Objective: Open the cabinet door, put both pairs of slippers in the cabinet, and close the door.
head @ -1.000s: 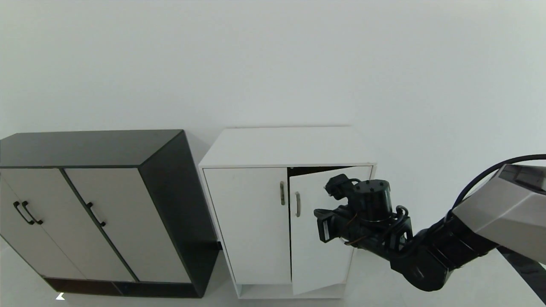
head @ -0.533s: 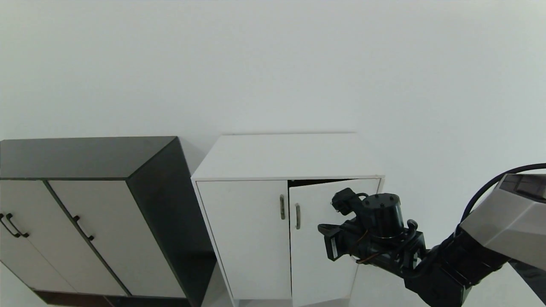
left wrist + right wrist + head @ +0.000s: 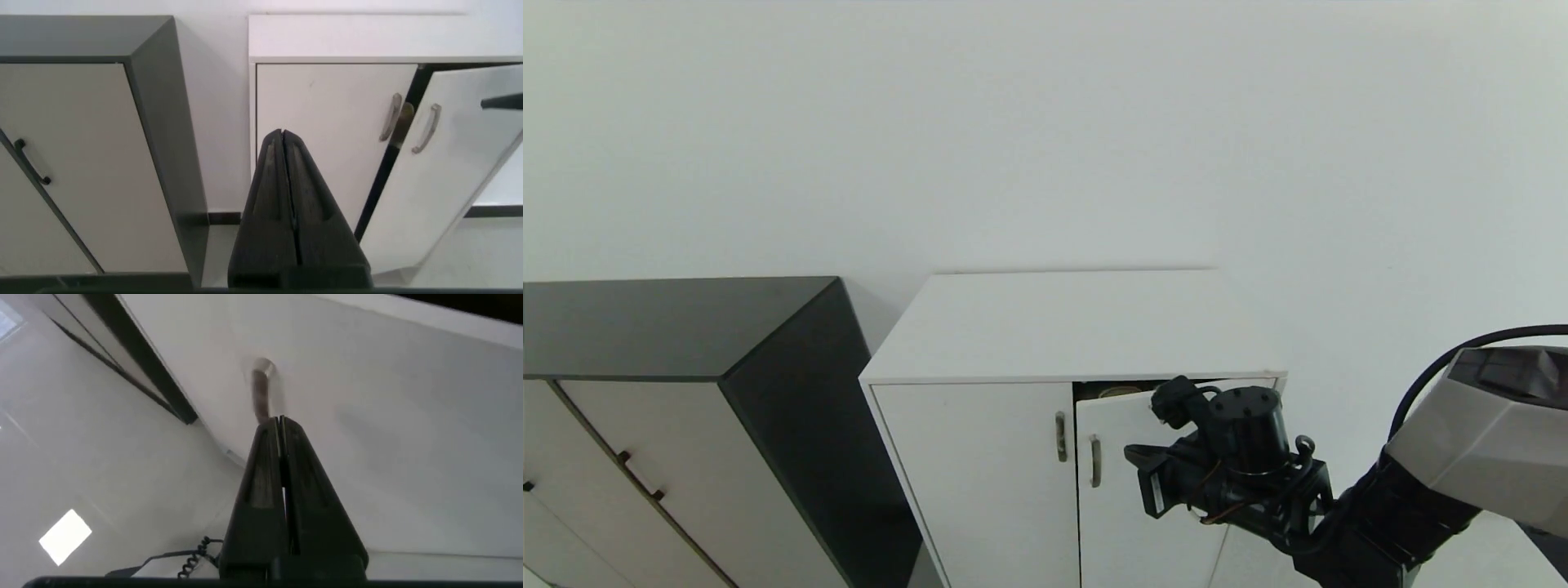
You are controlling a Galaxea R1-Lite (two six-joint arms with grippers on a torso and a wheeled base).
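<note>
White cabinet (image 3: pixel 1062 327), right door (image 3: pixel 1107 531) slightly ajar, right tool (image 3: pixel 280 423) clenched empty near the door handle (image 3: pixel 261 385), left tool (image 3: pixel 282 139) clenched empty, facing the cabinet

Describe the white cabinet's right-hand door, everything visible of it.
The white cabinet's right-hand door is a flat, matte white panel with a slim vertical metallic bar handle near its inner edge. It stands ajar, swung slightly outward, with a dark gap above it. The shut right gripper sits close before the handle; contact unclear.
</note>
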